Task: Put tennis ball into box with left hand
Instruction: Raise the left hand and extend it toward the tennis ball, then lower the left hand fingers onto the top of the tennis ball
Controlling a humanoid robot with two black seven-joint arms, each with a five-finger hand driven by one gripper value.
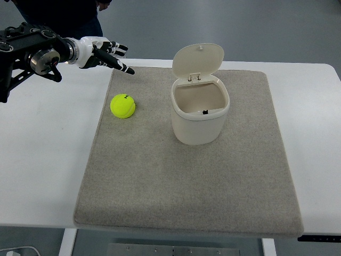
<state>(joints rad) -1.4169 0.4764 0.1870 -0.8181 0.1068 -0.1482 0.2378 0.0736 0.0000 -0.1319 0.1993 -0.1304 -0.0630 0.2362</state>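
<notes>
Top view: yellow-green felt tennis ball [123,105] rests on the grey fabric mat [186,181], at nine o'clock of the cream plastic box [200,114] with its hinged lid up; left robot hand [104,55], fingers extended and empty, hovers at eleven o'clock of the ball; grasp, carry and drop all remain.

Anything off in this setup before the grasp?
Nothing stands out. The tennis ball sits on the grey mat, the box stands upright with its lid flipped open, and the left hand hovers beyond the ball with fingers spread.
</notes>
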